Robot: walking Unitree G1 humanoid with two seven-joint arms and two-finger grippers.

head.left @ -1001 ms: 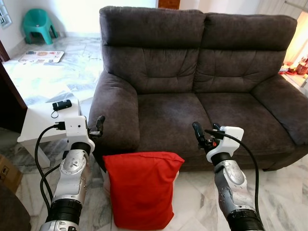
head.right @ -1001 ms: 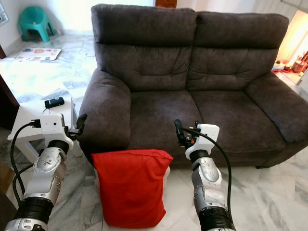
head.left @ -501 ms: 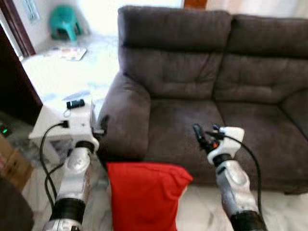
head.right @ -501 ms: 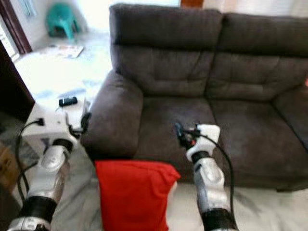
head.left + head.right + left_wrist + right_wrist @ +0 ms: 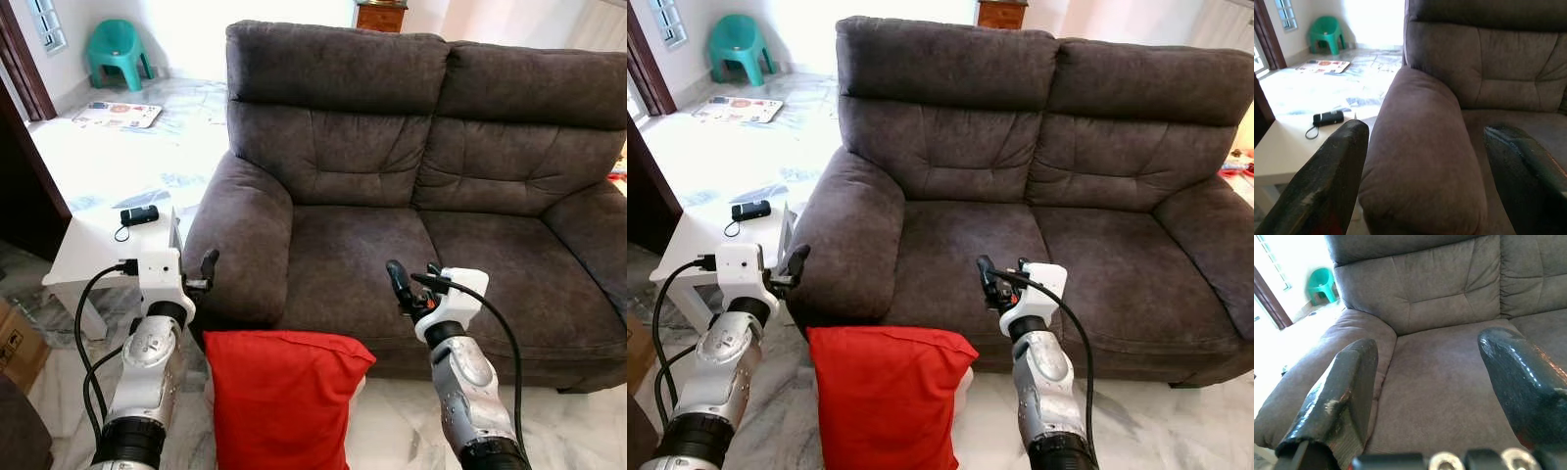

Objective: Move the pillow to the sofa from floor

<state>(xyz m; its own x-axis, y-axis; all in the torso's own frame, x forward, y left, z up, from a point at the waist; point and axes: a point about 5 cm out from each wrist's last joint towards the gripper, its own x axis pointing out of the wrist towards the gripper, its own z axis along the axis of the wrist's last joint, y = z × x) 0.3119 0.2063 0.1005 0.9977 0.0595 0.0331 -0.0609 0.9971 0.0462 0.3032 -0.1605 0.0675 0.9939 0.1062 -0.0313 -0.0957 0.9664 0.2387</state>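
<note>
Nothing done yet: pillow sat on the floor by the sofa front edge, left gripper and right gripper both spread, empty.

home living room: dark grey two-seat fabric sofa on a marble-patterned tile floor, small white side table by its armrest, green plastic kids' chair in the far corner.

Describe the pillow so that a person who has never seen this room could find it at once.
Find the dark grey sofa. The pillow stands on the marble floor before its left seat, between the left gripper and right gripper. It is the one bright red thing there.
</note>
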